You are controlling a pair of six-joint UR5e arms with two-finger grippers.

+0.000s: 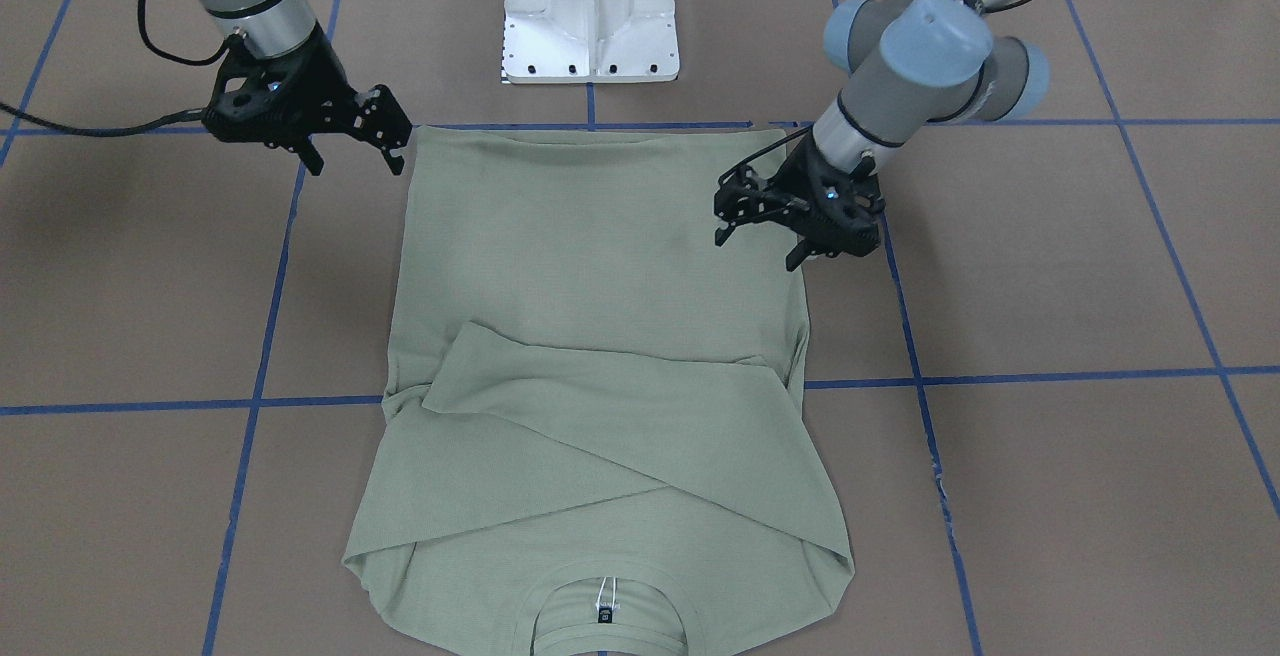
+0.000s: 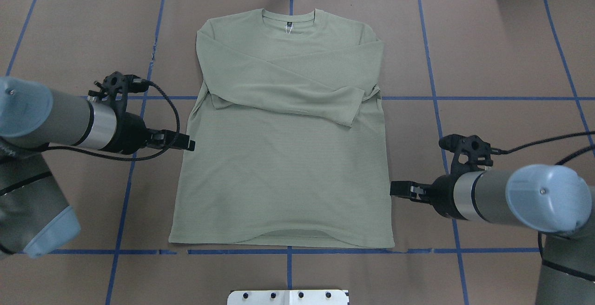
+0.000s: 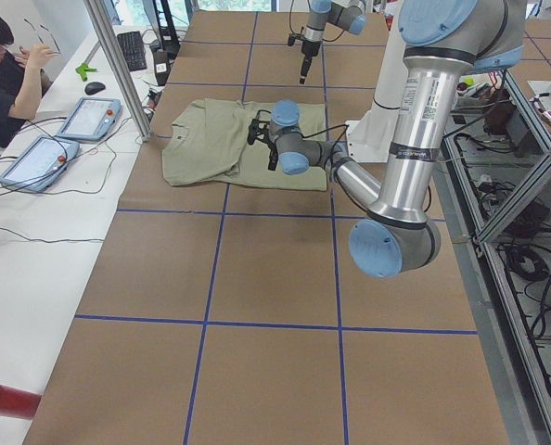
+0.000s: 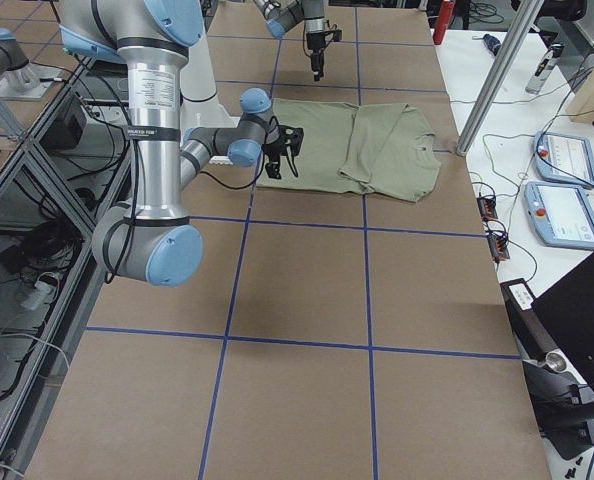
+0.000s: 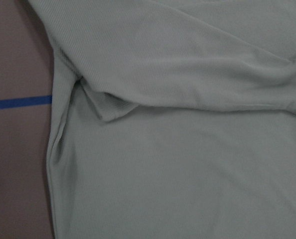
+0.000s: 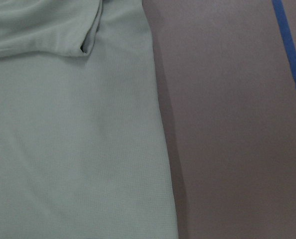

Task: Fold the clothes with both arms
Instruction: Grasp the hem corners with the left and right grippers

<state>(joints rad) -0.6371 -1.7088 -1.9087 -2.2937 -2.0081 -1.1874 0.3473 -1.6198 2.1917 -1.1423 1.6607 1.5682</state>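
Shirt (image 2: 283, 170) needs level side pinches from released left claw (image 2: 189, 144) at nine o'clock, released right claw (image 2: 393, 188) at four.

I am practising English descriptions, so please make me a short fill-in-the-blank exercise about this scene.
Both ___ of the shirt lie folded across its chest.
The left gripper and the right gripper are both ___, holding nothing.
The tape lines on the table are ___.
Missing words: sleeves; open; blue.
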